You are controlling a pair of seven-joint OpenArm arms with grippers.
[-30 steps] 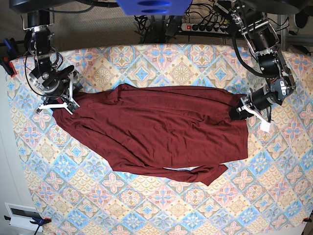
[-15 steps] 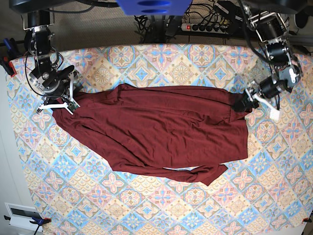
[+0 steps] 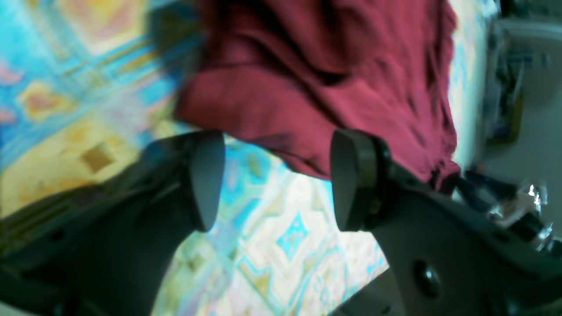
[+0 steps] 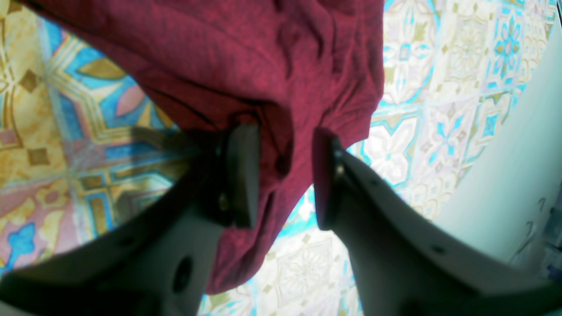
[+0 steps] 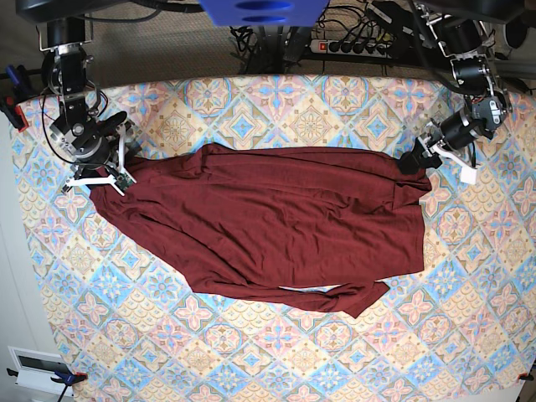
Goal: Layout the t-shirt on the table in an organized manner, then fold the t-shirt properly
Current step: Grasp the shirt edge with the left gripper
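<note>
1. Left wrist view motion-blurred throughout; t-shirt (image 3: pixel 333 83) cut off at top edge.
2. Right wrist view: t-shirt cut off at top; fold between pads (image 4: pixel 243 175), contact unclear.
3. Base view: table (image 5: pixel 276 352) cropped at bottom.

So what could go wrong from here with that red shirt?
The t-shirt lies bunched, with a sleeve tucked under its lower edge; folding now might trap those wrinkles. The right tool has cloth between its pads, so a pull could drag the shirt askew. The left tool is open and holds nothing, so that end lies free.
</note>
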